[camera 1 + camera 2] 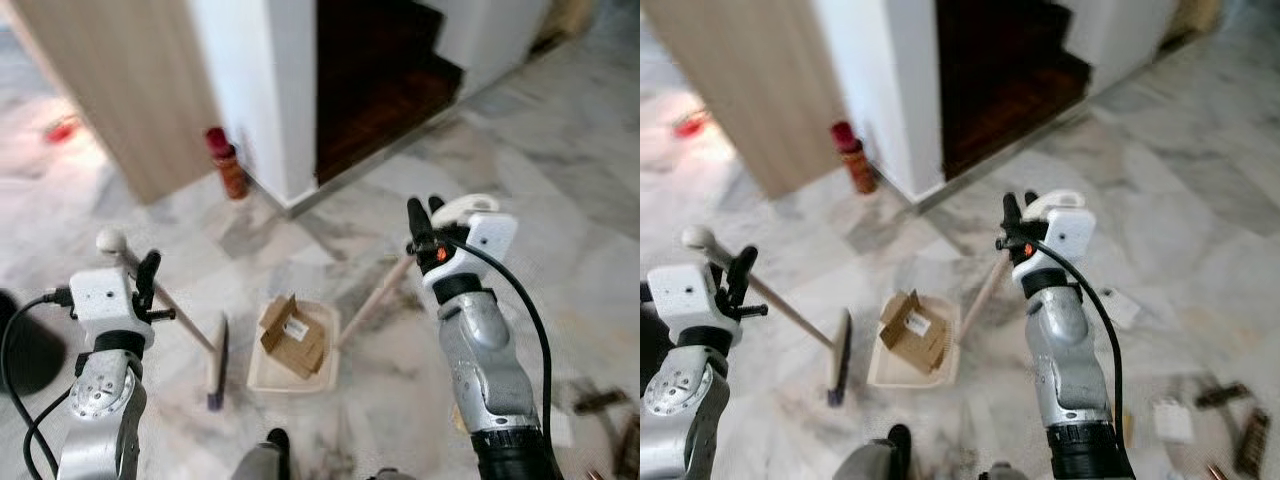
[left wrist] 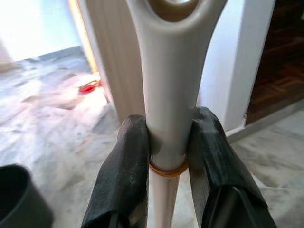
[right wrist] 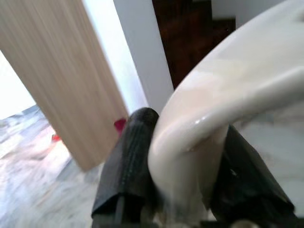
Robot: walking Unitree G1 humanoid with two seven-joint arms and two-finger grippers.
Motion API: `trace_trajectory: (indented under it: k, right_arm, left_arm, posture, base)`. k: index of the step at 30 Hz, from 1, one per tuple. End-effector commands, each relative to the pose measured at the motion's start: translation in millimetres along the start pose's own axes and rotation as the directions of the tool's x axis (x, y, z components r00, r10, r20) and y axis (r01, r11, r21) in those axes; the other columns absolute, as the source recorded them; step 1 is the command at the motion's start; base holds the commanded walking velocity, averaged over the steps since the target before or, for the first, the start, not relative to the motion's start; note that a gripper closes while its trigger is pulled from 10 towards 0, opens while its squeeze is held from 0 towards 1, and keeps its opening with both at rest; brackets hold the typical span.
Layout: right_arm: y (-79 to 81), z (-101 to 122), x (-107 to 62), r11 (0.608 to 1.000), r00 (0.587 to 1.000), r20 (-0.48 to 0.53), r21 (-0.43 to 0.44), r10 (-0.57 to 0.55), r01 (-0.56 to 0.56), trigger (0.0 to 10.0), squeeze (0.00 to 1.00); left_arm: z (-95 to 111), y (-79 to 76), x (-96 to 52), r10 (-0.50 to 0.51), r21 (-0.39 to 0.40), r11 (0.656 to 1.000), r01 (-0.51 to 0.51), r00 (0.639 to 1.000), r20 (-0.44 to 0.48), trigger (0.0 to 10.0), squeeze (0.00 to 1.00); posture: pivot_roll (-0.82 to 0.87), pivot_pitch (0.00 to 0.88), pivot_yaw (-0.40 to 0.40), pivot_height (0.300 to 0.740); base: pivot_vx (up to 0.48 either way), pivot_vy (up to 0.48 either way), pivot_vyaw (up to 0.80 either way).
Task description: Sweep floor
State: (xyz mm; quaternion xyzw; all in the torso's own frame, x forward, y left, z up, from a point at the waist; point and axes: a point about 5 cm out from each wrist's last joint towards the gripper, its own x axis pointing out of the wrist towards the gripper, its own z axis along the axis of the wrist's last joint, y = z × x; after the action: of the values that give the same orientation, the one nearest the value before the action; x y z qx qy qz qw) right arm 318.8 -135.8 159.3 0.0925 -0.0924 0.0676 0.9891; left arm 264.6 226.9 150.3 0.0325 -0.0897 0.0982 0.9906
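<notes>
Left wrist view: two black fingers point(image 2: 124, 175) clamp the cream handle of the broom point(image 1: 180, 320), just above an orange ring; the head views cannot resolve that contact. Right wrist view: fingers pinch the curved cream top of the dustpan handle point(image 3: 223, 99).

Left gripper point(image 1: 148, 285) raised at the robot's left, forearm about level, holding the broom handle near its top; the shaft slants down and inward to the brush head on the floor. Right gripper point(image 1: 425, 235) raised likewise, holding the dustpan point(image 1: 295, 350) handle; the pan sits low between both grippers, brown cardboard pieces point(image 1: 292, 335) inside.

Marble floor point(image 1: 560, 160), grey-veined. Ahead: wooden panel, white wall, dark wood steps, red bottle point(image 1: 228, 165) at the wall base.
</notes>
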Motion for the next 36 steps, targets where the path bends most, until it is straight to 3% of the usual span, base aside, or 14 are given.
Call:
trace_trajectory:
  k: [1,5,10,27,36]
  right_arm:
    - [6.3,9,2.4,0.999,0.999,0.051,0.026,0.018,-0.020,10.0,0.00]
    - [8.5,11,4.6,0.999,0.998,0.051,0.019,0.047,-0.048,10.0,0.00]
    - [-0.1,12,5.7,0.999,0.998,0.047,0.005,0.040,-0.040,10.0,0.00]
    - [5.8,8,3.7,0.998,0.998,0.032,0.028,0.054,-0.055,10.0,0.00]
    - [4.2,9,2.6,0.998,0.998,0.032,0.041,0.046,-0.047,10.0,0.00]
  left_arm:
    - [6,6.1,4.0,0.019,0.033,0.999,-0.020,0.999,0.032,10.0,0.00]
    - [3,4.9,2.8,0.037,0.019,0.999,-0.037,0.999,0.027,10.0,0.00]
    - [0,-1.8,-2.4,0.022,0.018,1.000,-0.022,1.000,0.015,10.0,0.00]
    - [1,8.1,-14.8,0.037,0.040,0.999,-0.037,0.999,-0.003,10.0,0.00]
    - [0,7.2,-20.7,0.028,0.035,0.999,-0.027,1.000,-0.014,10.0,0.00]
  posture:
    - [-0.01,0.169,-0.010,0.740]
    - [-0.03,0.172,-0.023,0.740]
    - [-0.02,0.191,-0.026,0.740]
    - [0.01,0.221,-0.019,0.740]
    - [0.01,0.217,-0.018,0.740]
  base:
    - [0.000,0.000,0.77]
    - [0.000,0.000,0.77]
    - [0.000,0.000,0.78]
    - [0.000,0.000,0.78]
    - [0.000,0.000,0.06]
